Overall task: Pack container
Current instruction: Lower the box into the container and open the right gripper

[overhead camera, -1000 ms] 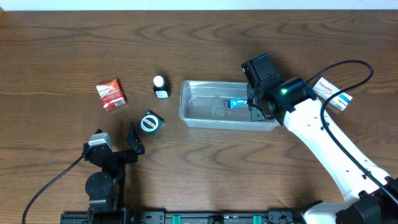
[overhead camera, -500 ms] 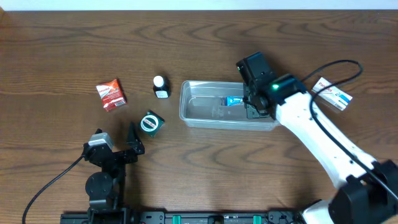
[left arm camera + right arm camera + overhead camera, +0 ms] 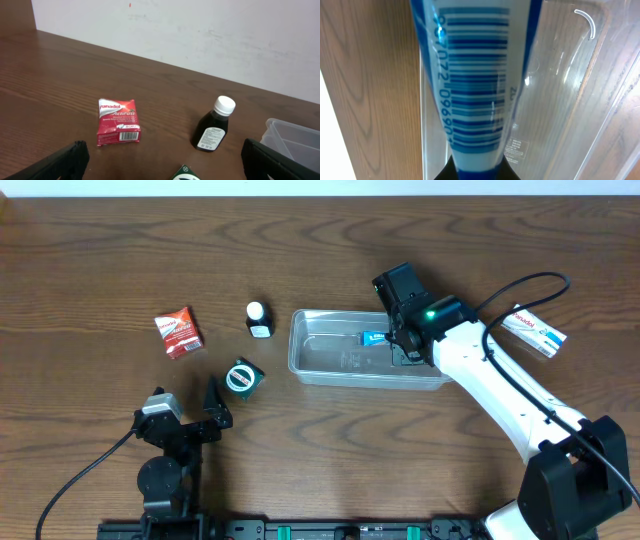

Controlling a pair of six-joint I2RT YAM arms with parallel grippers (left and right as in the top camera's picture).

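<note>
1. The container (image 3: 318,366) sits on the table (image 3: 100,260), just right of the middle of the overhead view.
2. It is clear, thin plastic, so it is likely light, a bit bendy and slippery. A bump could make it slide.
3. The rim looks like the best place to hold it.
4. The right end effector (image 3: 400,340) is shut tight on one end of a blue and white tube (image 3: 472,90), at the right end of the container.
5. The tube looks soft and squashy.
6. The left end effector (image 3: 212,412), at the lower left, is wide open and holds nothing.
</note>
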